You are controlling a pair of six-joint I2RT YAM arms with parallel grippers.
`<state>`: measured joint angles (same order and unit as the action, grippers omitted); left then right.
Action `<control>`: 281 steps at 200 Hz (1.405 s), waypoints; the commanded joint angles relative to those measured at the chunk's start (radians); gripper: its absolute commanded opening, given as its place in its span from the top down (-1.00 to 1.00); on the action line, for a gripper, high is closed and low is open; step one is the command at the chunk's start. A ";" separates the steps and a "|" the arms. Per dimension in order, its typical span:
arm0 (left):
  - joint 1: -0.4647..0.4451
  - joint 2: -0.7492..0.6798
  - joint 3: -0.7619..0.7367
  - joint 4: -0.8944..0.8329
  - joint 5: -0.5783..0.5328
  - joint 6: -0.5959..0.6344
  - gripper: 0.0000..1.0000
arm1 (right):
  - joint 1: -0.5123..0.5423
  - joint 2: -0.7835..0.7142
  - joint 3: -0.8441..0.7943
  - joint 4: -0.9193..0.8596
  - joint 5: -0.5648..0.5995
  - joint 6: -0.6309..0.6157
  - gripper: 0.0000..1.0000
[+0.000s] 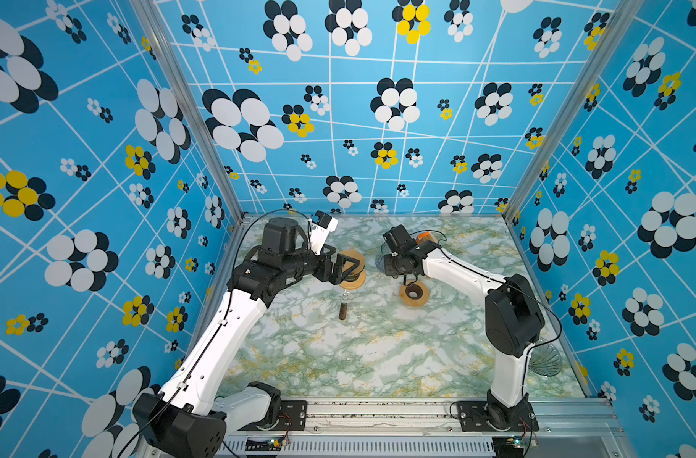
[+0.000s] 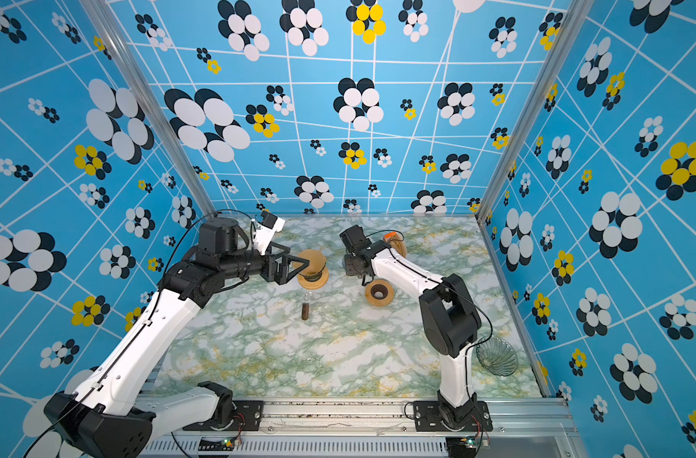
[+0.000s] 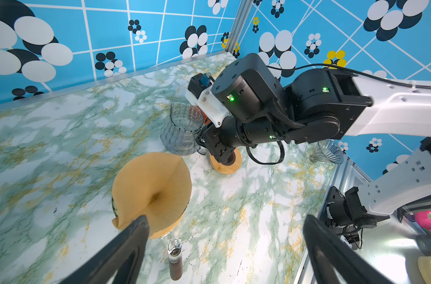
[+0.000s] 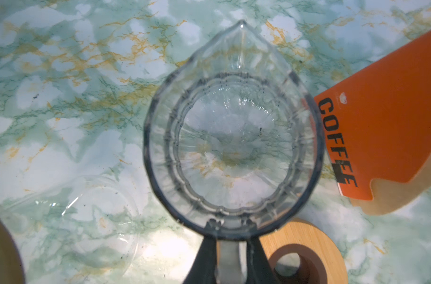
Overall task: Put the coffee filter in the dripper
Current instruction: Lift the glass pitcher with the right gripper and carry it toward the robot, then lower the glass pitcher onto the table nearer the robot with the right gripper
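A brown paper coffee filter (image 3: 153, 186), opened into a cone, sits in the dripper (image 3: 169, 228). Only the dripper's wooden collar and a sliver of dark rim show under it. Both top views show the pair at mid table (image 1: 354, 257) (image 2: 312, 261). My left gripper (image 3: 225, 221) is open wide beside it. One finger (image 3: 135, 233) overlaps the filter's near edge, and nothing lies between the jaws. My right gripper (image 4: 230, 248) is shut on the handle of a clear glass pitcher (image 4: 234, 137), which it holds off the table to the right of the dripper.
A brown handle sticks out just in front of the dripper. A loose wooden ring (image 1: 413, 293) lies by the pitcher. An orange filter pack (image 4: 381, 110) sits behind it. A ribbed glass cone (image 2: 497, 355) lies at the front right, near the table edge.
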<state>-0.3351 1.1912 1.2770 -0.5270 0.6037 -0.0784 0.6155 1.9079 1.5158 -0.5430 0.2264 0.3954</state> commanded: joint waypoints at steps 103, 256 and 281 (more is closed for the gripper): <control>-0.013 0.000 0.017 0.022 0.082 -0.002 -0.98 | 0.111 -0.360 -0.337 0.057 0.034 0.003 0.74; -0.042 -0.002 0.017 0.016 0.062 -0.001 -0.98 | 0.310 -0.636 -0.734 0.152 0.054 0.126 0.73; -0.045 -0.002 0.018 0.010 0.055 0.005 -0.98 | 0.330 -0.632 -0.737 0.146 0.067 0.132 0.73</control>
<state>-0.3733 1.1912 1.2770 -0.5224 0.6651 -0.0845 0.9260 1.2945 0.7834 -0.4362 0.2462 0.5049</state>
